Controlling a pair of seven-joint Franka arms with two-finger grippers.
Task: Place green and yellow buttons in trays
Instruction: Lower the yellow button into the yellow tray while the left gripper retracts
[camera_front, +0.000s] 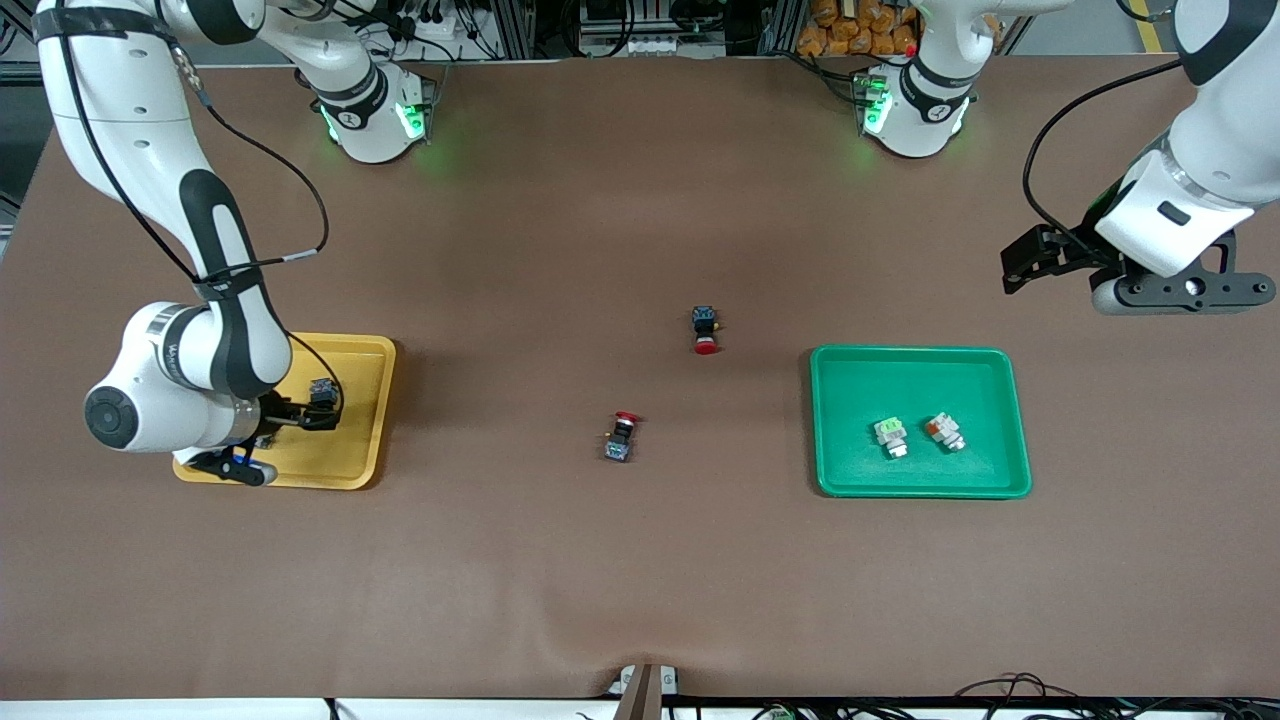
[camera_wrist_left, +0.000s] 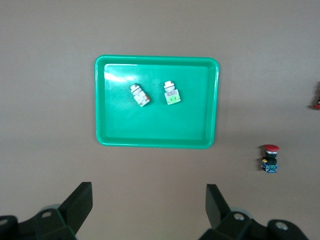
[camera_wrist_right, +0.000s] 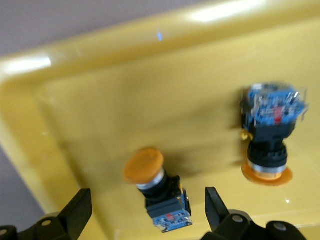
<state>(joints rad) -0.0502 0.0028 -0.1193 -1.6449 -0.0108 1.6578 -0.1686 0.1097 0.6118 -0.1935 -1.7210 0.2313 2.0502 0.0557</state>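
The yellow tray (camera_front: 352, 445) lies toward the right arm's end of the table. My right gripper (camera_front: 232, 466) hangs low over it, open and empty. In the right wrist view (camera_wrist_right: 147, 210) a yellow-capped button (camera_wrist_right: 159, 192) lies on its side in the tray (camera_wrist_right: 100, 55) between the fingers, untouched. A second yellow-capped button (camera_wrist_right: 270, 135) stands cap-down beside it and shows in the front view (camera_front: 322, 387). The green tray (camera_front: 915, 353) holds two pale-green buttons (camera_front: 890, 437) (camera_front: 945, 431), also seen in the left wrist view (camera_wrist_left: 140, 95) (camera_wrist_left: 171, 93). My left gripper (camera_front: 1180, 292) waits open high above the table (camera_wrist_left: 148, 205).
Two red-capped switches lie on the brown table between the trays, one (camera_front: 706, 330) nearer the robots and one (camera_front: 621, 437) nearer the front camera. The left wrist view shows the green tray (camera_wrist_left: 156, 60) and both red-capped switches, one only partly.
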